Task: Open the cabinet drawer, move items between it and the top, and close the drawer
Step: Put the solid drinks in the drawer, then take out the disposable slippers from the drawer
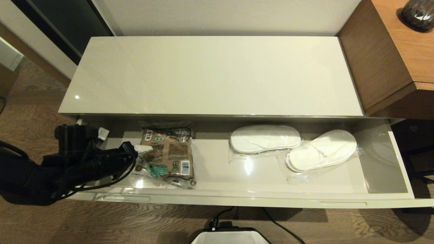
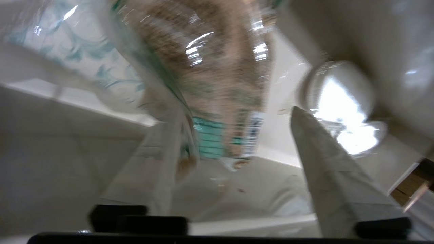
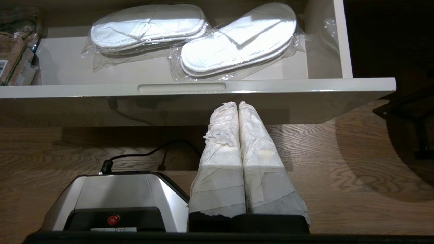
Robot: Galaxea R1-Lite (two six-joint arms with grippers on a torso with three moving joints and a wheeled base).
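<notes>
The cabinet drawer (image 1: 237,200) stands pulled out under the bare cream top (image 1: 210,74). At its left part lies the brown-and-green pouch (image 1: 169,152), with a small white teal-printed pack (image 2: 84,61), apparently the tissue pack, against it. Two wrapped white slippers (image 1: 264,138) (image 1: 322,150) lie at the right part. My left gripper (image 1: 137,149) is inside the drawer's left end, open, its fingertips at the pouch's left edge (image 2: 217,84); one finger (image 2: 166,152) touches the wrap. My right gripper (image 3: 238,103) is shut on nothing, low in front of the drawer front (image 3: 288,86), out of the head view.
A brown wooden desk (image 1: 390,61) with a dark vase (image 1: 418,13) abuts the cabinet's right end. My base (image 3: 115,200) and a black cable (image 3: 142,156) are on the wood floor before the drawer. A dark furniture leg (image 3: 420,125) stands at the right.
</notes>
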